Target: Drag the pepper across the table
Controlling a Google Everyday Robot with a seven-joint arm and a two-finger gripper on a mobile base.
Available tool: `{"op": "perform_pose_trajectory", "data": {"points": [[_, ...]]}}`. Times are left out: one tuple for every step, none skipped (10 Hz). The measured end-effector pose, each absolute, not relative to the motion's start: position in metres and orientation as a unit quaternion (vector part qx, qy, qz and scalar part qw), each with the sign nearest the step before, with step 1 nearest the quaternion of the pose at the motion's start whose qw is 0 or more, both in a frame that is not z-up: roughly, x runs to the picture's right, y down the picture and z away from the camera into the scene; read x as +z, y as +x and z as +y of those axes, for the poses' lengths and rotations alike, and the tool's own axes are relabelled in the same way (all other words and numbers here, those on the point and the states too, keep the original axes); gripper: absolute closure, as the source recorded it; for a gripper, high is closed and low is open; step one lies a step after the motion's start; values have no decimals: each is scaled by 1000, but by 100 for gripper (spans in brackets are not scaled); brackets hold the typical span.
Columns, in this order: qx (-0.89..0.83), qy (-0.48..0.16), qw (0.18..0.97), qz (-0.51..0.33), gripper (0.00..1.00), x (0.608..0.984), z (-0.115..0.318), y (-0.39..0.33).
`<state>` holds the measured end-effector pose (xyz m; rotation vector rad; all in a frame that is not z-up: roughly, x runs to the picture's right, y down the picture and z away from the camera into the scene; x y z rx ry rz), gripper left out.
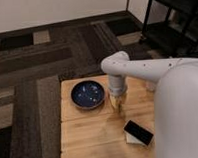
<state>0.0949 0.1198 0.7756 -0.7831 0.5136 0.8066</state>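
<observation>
My gripper (117,106) points down at the light wooden table (90,131), its tip above the top, right of the dark-blue bowl (88,94). My white arm (137,69) reaches in from the right. The pepper shows, held between the gripper's closed fingers.
A black flat rectangular object (138,132) lies on a white pad near the table's front right. My white body (182,114) covers the table's right side. Dark patterned carpet (36,61) surrounds the table, and a black shelf unit (172,19) stands at the back right.
</observation>
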Motion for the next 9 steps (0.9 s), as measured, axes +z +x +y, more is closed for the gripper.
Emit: {"op": "perform_pose_trajectory", "data": {"points": [[363,-372,821,239,100,769,120,83],[342,-379,827,238,100,758,124,69],[326,-386,830,237,100,750,129,58],[312,-394,832,236,100,742,135,47],[295,-406,832,236,100,732,145,35],[285,-413,832,236,100,725,151,27],[271,-419,834,235,100,719,157,16],[254,-422,839,232,100,710,161,3],[240,-422,844,228,100,704,162,-7]]}}
